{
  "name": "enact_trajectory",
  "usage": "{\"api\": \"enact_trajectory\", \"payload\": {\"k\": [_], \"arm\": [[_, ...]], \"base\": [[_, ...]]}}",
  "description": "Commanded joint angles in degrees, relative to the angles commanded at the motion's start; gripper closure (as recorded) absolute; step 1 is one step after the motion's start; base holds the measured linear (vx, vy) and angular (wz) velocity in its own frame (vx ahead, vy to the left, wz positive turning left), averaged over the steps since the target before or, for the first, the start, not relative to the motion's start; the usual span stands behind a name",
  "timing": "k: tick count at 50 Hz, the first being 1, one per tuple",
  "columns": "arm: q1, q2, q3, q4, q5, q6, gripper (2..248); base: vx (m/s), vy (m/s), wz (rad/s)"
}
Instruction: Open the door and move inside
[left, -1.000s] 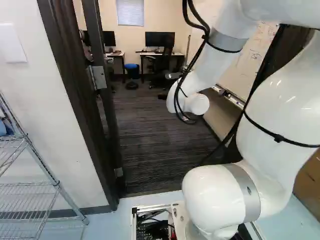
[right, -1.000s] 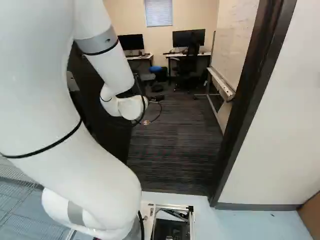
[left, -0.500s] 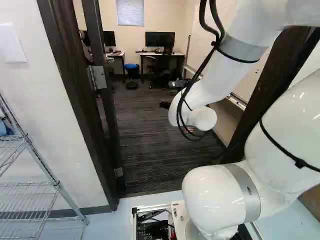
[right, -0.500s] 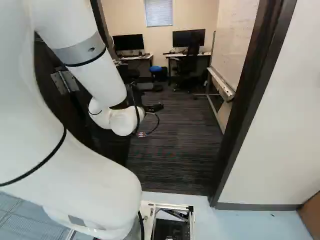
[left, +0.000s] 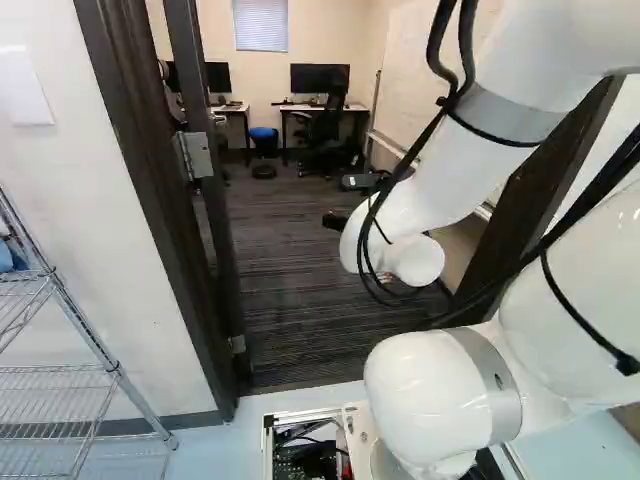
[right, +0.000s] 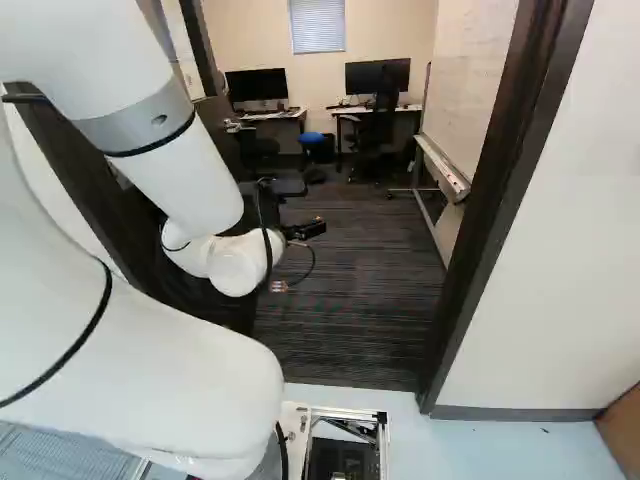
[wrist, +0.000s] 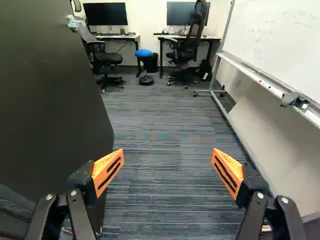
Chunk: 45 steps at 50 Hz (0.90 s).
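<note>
The door (wrist: 50, 100) stands open beside the jaws, a broad, flat slab of dark, nearly black material with a plain face that shows no window. A silver lever handle (wrist: 75, 23) sits high on it, near its far upright edge, farther ahead than the jaws. Seen from behind the arm, the door is almost edge-on, a narrow dark strip with a metal hinge (left: 197, 155). The lower part of that slab passes just behind one orange pad (wrist: 107, 172); I can't tell whether they touch.

The white arm (right: 190, 160) reaches through the doorway, ending in a black gripper (right: 305, 229). Its jaws are spread wide with nothing held, and striped grey carpet (wrist: 165, 200) shows in the gap between them.

On the side of the jaws away from the door, a whiteboard (wrist: 280, 40) with faint writing runs forward, a ledge (wrist: 265, 84) along its lower edge. Well ahead of the jaws is a blue-topped stool (wrist: 145, 53), between two desks, each bearing a dark monitor (wrist: 105, 14). One black office chair (wrist: 106, 59) is on the door side; another (wrist: 187, 50) stands nearer the whiteboard.
</note>
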Motion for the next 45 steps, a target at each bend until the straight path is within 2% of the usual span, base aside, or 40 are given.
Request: {"api": "enact_trajectory", "payload": {"k": [18,45], "arm": [[0.1,1.4,1.8,0.6,0.3,0.0,3],[0.1,1.5,1.9,0.6,0.3,0.0,3]], "base": [[0.000,0.000,0.000],[0.000,0.000,0.000]]}}
